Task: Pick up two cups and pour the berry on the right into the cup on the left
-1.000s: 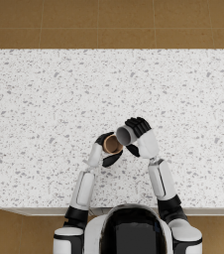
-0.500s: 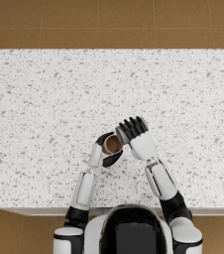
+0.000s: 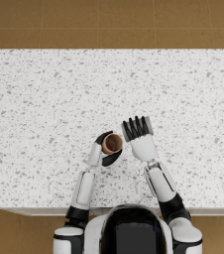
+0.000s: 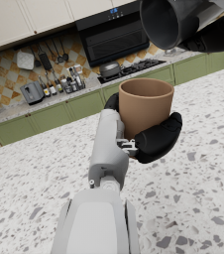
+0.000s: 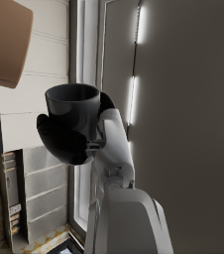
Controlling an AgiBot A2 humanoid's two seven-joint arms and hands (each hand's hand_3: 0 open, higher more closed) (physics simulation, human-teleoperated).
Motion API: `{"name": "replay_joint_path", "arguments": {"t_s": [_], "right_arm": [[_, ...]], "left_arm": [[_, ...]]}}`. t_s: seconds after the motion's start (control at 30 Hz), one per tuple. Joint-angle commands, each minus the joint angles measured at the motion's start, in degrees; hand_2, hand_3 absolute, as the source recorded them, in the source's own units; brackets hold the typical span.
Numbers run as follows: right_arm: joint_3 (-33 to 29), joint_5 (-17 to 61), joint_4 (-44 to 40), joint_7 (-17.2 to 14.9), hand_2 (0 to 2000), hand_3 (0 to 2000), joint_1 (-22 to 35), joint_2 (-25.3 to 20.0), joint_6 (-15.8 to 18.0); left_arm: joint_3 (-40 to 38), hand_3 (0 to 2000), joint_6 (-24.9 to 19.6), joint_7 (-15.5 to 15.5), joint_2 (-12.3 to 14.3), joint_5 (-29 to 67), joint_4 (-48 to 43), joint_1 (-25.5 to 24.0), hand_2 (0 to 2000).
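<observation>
Where the two arms meet above the speckled white countertop (image 3: 44,99), a brown cup (image 3: 112,143) is seen held upright in the left hand (image 3: 105,150), its open mouth turned toward the head camera and its dark fingers wrapped around its wall from both sides. As shown in the left wrist view, the brown cup (image 4: 145,108) is clasped low on its body by the left hand (image 4: 148,136), with its rim level and well above the countertop (image 4: 193,198); whether a berry lies inside cannot be told from any view. Just to the right of the brown cup, the right hand (image 3: 140,136) is shown with the back of the hand uppermost in the head view, so that the object it holds is hidden there. In the right wrist view, a dark grey cup (image 5: 73,115) is seen gripped by the right hand (image 5: 70,139), whose fingers are curled around the lower part of the cup. From the left wrist view, the dark grey cup (image 4: 169,21) is shown tipped on its side, higher than and just beside the brown cup, its open mouth facing toward the brown cup; the two cups are apart, not touching. Behind them, green cabinets (image 4: 49,119) and a black oven (image 4: 114,34) are visible.
</observation>
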Motion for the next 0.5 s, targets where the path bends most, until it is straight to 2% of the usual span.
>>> {"name": "replay_joint_path", "arguments": {"t_s": [0.03, 0.5], "right_arm": [[-0.3, 0.2, 0.9, 0.0, 2000, 1280, -0.1, -0.1, 0.0], [-0.1, 0.9, 0.4, 0.0, 2000, 1280, -1.1, 0.2, 0.0]], "left_arm": [[-0.8, 1280, -0.1, 0.0, -0.2, 0.0, -1.7, -0.5, 2000], [-0.7, 1280, 0.2, 0.0, -0.3, 0.0, -1.3, -1.2, 2000]]}}
